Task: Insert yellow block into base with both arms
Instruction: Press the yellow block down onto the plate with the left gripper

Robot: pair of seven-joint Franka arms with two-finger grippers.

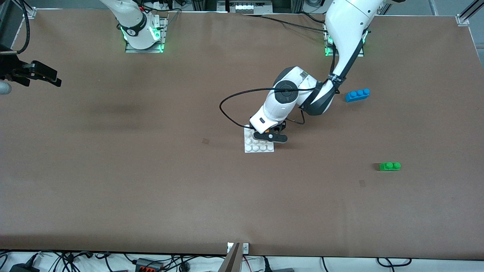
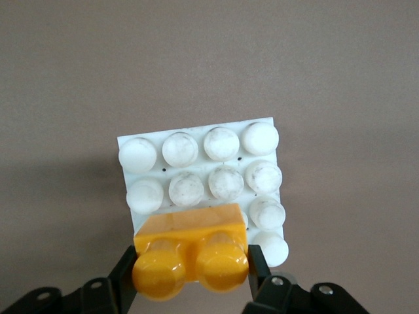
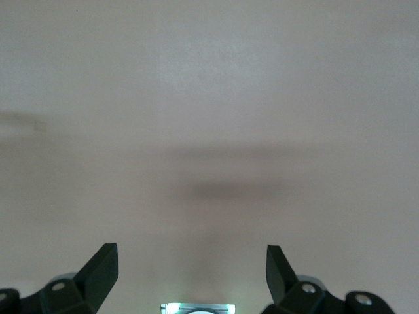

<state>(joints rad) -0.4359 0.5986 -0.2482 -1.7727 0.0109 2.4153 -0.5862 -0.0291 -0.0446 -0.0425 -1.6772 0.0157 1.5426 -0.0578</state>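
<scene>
Glossy two-stud yellow block [image 2: 190,252] pinched in left end effector [image 2: 190,278] over base [image 2: 196,171].

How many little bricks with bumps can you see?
3. The yellow block is in the left gripper over the base; blue brick and green brick lie toward the left arm's end.

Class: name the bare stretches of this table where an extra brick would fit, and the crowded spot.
Bare: the table from the base toward the right arm's end, and the strip nearer the camera than the green brick. Crowded: the base, where the left gripper holds the yellow block.
</scene>
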